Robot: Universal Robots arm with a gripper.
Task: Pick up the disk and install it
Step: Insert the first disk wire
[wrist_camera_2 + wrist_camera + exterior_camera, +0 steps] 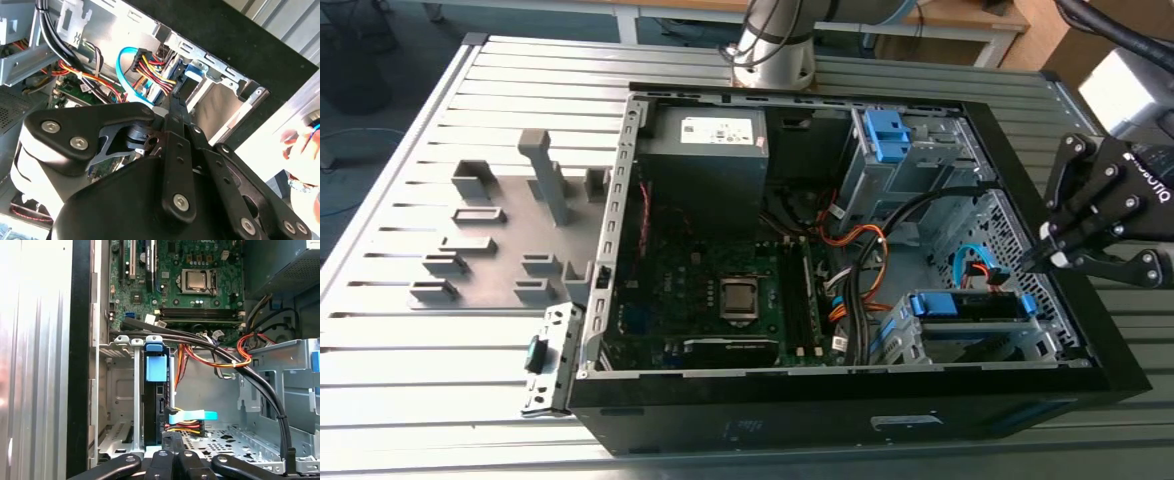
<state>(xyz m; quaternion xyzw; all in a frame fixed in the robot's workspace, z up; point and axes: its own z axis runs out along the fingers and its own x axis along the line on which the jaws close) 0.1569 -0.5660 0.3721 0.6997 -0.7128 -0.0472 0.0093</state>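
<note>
Count: one disk (970, 306), one end effector (1054, 260), one open computer case (827, 405) on the desk (414, 350).
Disk: seated in the case's drive cage, cables at its end.
End effector: fingers closed together, gripping nothing I can make out. The tips are near the disk's cabled end, toward the exterior view's right.

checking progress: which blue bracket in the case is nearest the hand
The lower blue bracket, right beside the hand; the other bracket sits up by the power supply.

Bright light; glare washes out table (35, 365); computer case (854, 400) interior dim, shadowed.
</note>
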